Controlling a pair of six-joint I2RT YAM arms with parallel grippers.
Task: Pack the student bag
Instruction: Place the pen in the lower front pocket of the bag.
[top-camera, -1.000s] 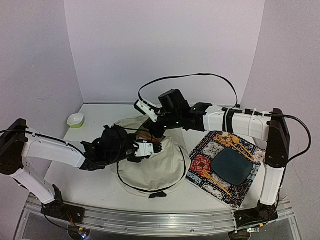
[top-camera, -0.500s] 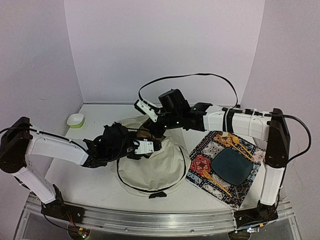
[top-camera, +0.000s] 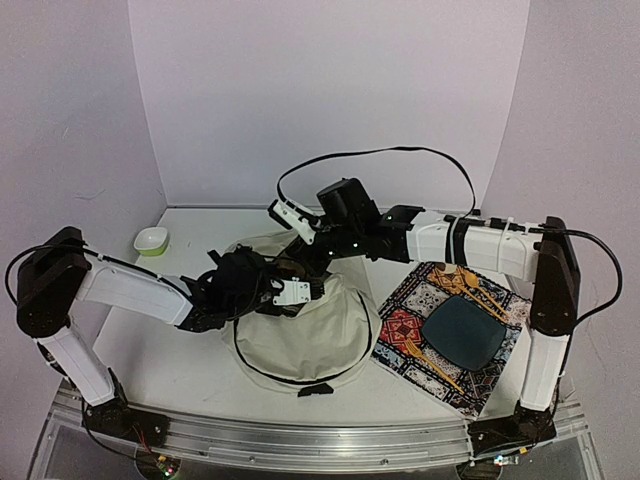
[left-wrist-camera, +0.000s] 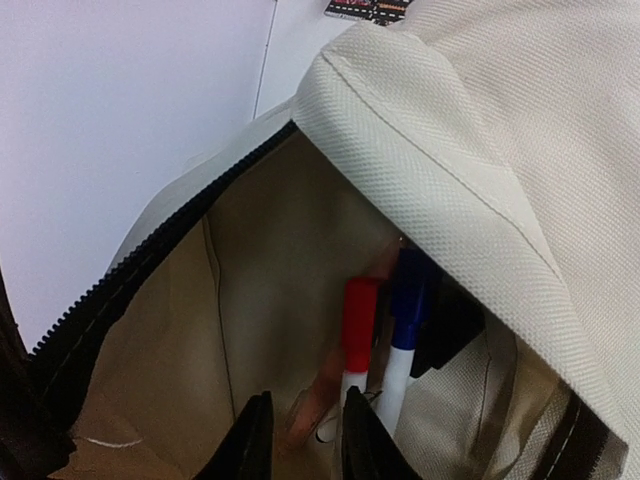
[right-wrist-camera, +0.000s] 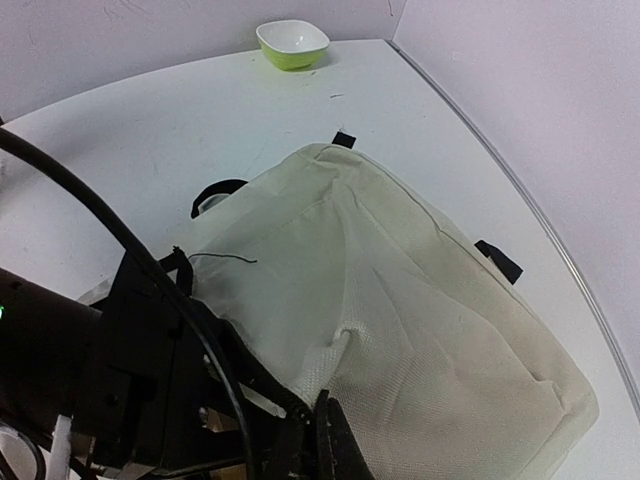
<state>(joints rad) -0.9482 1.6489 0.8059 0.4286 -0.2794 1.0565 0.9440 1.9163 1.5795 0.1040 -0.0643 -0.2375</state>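
The student bag (top-camera: 300, 345) is a cream fabric backpack lying in the middle of the table. My right gripper (top-camera: 305, 252) is shut on the cream edge of its opening (right-wrist-camera: 350, 350) and holds that flap up; its fingertips (right-wrist-camera: 322, 415) pinch the cloth. My left gripper (top-camera: 312, 290) reaches into the opening. In the left wrist view its jaws (left-wrist-camera: 305, 400) stand a little apart inside the bag (left-wrist-camera: 450, 130). A pinkish see-through pen (left-wrist-camera: 318, 395) lies loose in the gap. A red-capped marker (left-wrist-camera: 358, 325) and a blue-capped marker (left-wrist-camera: 405, 320) lie just beyond it.
A green and white bowl (top-camera: 151, 240) sits at the back left. At the right lies a patterned placemat (top-camera: 400, 330) bearing a dark plate (top-camera: 462, 332) and wooden utensils (top-camera: 472, 285). The bag's black zipper edge (left-wrist-camera: 150, 255) runs along the left of the opening.
My left arm has pushed farther right and back into the bag's opening, and its jaws have parted slightly. The right arm has kept still, holding the flap.
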